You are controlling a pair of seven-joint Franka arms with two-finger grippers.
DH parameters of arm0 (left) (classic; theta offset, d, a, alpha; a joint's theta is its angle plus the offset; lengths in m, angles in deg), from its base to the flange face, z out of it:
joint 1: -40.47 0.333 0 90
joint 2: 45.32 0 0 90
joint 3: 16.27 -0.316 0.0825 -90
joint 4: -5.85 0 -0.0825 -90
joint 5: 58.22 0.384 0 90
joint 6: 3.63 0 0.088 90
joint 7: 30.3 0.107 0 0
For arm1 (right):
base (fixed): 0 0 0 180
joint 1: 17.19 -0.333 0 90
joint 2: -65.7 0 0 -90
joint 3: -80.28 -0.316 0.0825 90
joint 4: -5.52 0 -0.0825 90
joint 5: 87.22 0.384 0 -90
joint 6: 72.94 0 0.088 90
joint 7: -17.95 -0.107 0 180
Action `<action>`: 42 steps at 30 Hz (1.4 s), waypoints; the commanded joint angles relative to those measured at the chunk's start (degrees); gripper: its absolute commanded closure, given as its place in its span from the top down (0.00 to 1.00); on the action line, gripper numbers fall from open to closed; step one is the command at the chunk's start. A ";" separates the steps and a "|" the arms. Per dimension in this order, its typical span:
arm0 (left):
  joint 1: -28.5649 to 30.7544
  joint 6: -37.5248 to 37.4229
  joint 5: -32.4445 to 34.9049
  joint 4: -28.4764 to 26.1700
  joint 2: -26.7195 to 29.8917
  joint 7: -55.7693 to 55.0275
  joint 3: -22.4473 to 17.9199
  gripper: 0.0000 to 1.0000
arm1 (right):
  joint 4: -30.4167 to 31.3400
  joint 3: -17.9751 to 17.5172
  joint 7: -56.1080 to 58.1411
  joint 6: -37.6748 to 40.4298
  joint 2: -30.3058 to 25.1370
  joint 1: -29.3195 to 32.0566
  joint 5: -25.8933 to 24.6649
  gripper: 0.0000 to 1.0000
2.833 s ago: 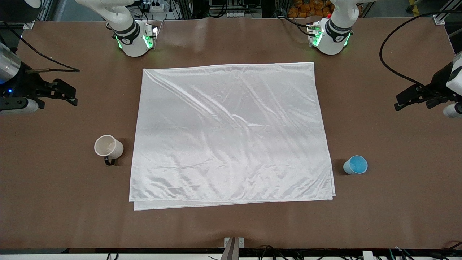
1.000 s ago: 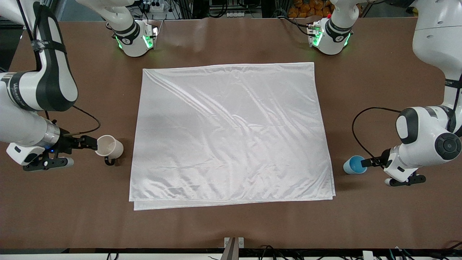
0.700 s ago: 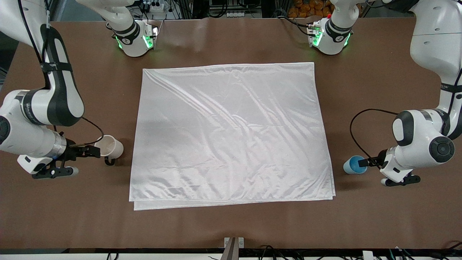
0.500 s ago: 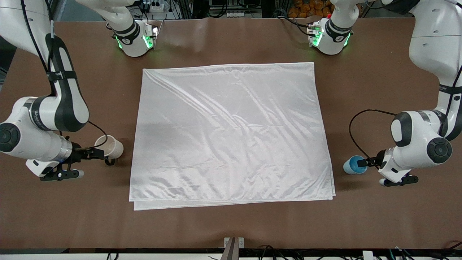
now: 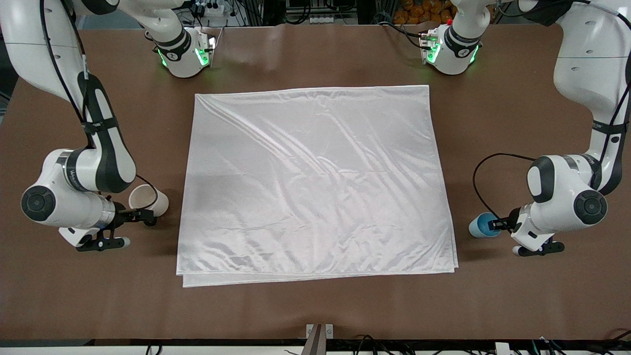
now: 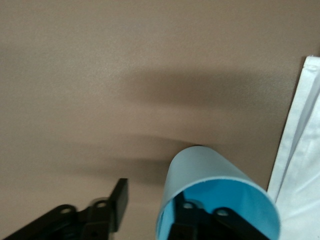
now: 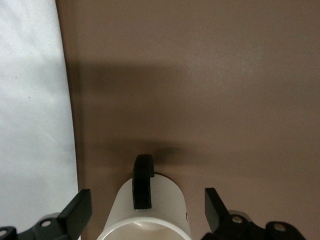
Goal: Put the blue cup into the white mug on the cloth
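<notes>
Closed in since earlier: right gripper (image 7: 145, 212) spread around white mug (image 5: 148, 199), left gripper (image 6: 150, 210) unclenched astride blue cup (image 6: 210, 197) rim, both beside cloth (image 5: 315, 182); risked tipping either.

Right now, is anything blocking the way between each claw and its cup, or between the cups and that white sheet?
Nothing visible does. The left gripper straddles the blue cup's wall, one finger inside it. The right gripper is open around the white mug. Only bare table lies between each cup and the cloth.
</notes>
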 commanded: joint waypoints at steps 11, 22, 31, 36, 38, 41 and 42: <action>-0.07 1.84 1.38 0.13 -0.79 -0.36 0.12 0.00 | -0.45 0.22 0.34 -0.97 3.24 -0.30 3.66 0.98; -0.24 1.75 1.47 0.56 -0.27 -0.27 0.12 0.00 | -0.37 0.31 0.87 -0.97 3.50 -0.47 3.58 0.16; -0.15 1.58 1.47 0.92 2.02 -0.18 0.12 0.00 | -0.37 0.22 0.95 -0.97 3.42 -0.56 3.58 0.06; -0.15 1.40 1.56 0.83 3.60 -0.09 0.21 0.00 | -0.37 0.22 0.95 -0.88 3.33 -0.65 3.58 0.05; -0.07 1.23 1.56 0.83 4.56 -0.09 0.21 0.00 | -0.37 0.22 0.95 -0.71 3.15 -0.74 3.58 0.05; -0.15 0.53 1.56 0.83 5.71 0.00 0.47 0.00 | -0.45 0.23 0.95 -0.27 2.63 -1.26 3.49 0.03; -0.07 0.09 1.56 0.83 6.32 0.00 0.56 0.00 | -0.45 0.31 0.87 0.08 2.45 -1.53 3.49 0.03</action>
